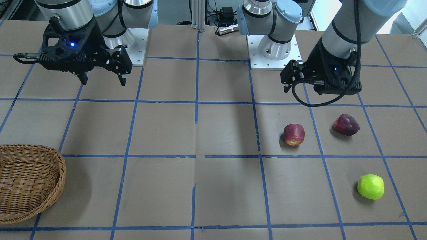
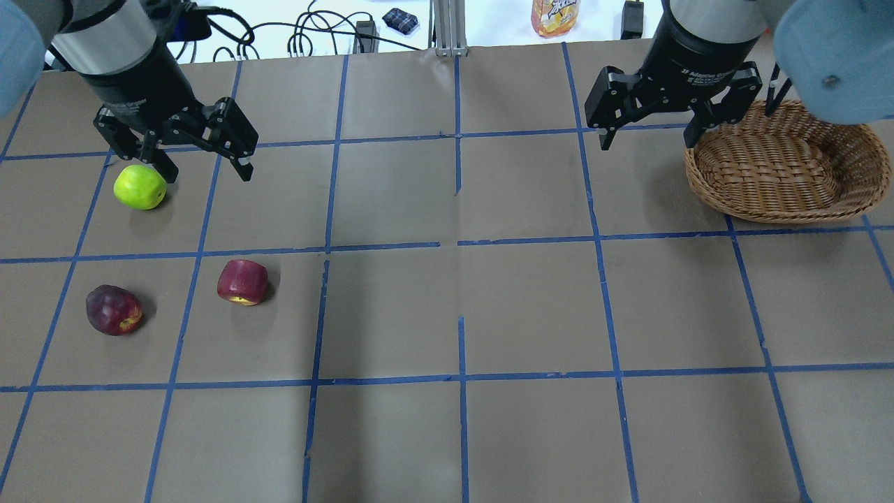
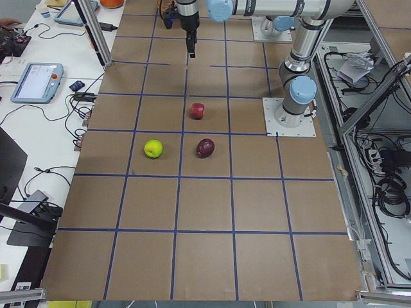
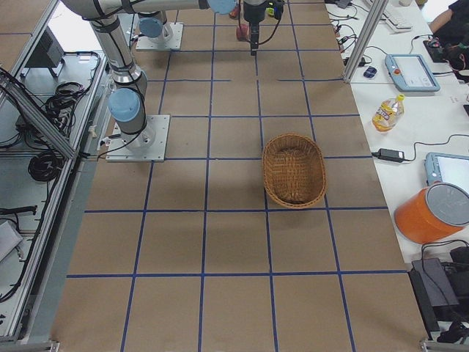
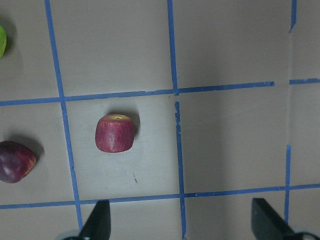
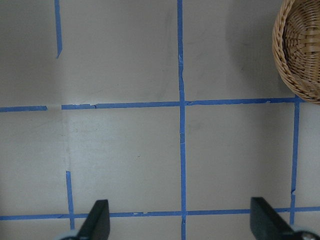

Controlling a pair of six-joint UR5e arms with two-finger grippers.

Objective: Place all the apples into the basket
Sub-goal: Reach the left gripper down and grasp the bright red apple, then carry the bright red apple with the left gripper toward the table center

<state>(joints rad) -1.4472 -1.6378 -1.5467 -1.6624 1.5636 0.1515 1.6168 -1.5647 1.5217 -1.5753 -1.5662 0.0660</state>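
Observation:
Three apples lie on the table on my left side: a red one with a yellowish patch (image 2: 242,281), a dark maroon one (image 2: 113,309) and a lime green one (image 2: 140,186). My left gripper (image 2: 207,173) hangs open and empty above the table, just right of the green apple. In the left wrist view the red apple (image 5: 115,133) lies ahead of the open fingers, left of centre. The woven wicker basket (image 2: 768,209) stands empty at the far right. My right gripper (image 2: 648,142) is open and empty, just left of the basket, whose rim (image 6: 280,55) shows in the right wrist view.
Blue tape lines (image 2: 459,244) grid the brown table. The two arm bases (image 1: 273,46) stand at the robot's edge. A juice bottle (image 2: 555,15) and cables (image 2: 307,35) lie past the far edge.

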